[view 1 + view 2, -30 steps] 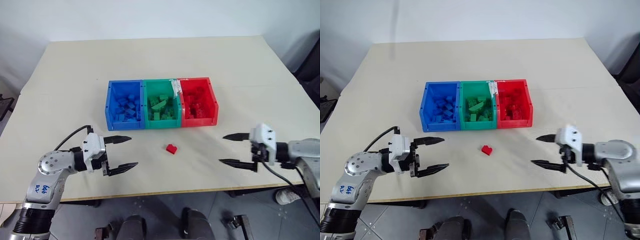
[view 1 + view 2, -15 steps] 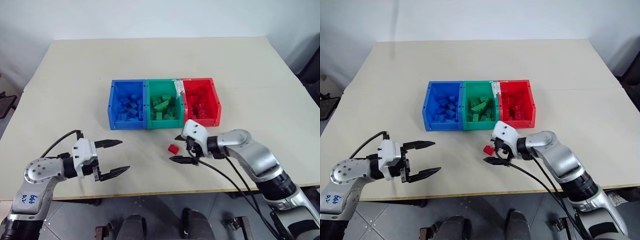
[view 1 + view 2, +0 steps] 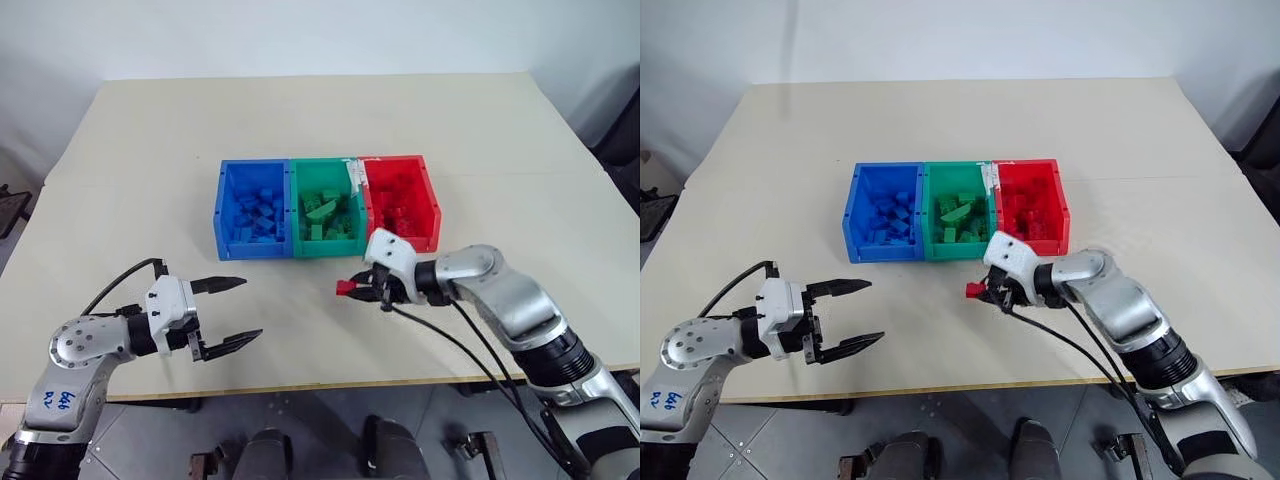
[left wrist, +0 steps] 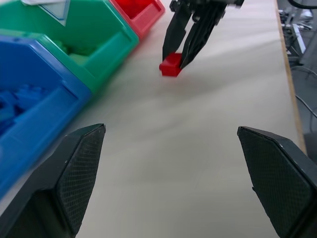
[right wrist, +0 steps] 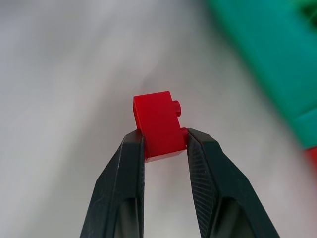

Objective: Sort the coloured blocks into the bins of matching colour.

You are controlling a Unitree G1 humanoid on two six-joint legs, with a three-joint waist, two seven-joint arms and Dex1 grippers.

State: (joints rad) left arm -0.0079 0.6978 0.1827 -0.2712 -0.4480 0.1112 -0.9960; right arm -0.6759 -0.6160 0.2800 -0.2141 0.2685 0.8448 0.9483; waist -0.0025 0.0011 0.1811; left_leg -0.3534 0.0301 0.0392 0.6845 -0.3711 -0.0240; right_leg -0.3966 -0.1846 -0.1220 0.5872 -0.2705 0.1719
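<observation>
Now my right fingers (image 5: 163, 148) pinch a red block (image 5: 158, 122) between their tips, centre frame, just below the green bin (image 3: 326, 208) and red bin (image 3: 402, 200) on the counter (image 3: 300, 120). My left fingers (image 3: 228, 312) stand wide, holding nothing, lower left. Blue bin (image 3: 253, 209) sits left of green.

Small red studded brick (image 5: 158, 123) pinched between black fingers (image 5: 121, 188), just before the bins (image 3: 325, 205).
</observation>
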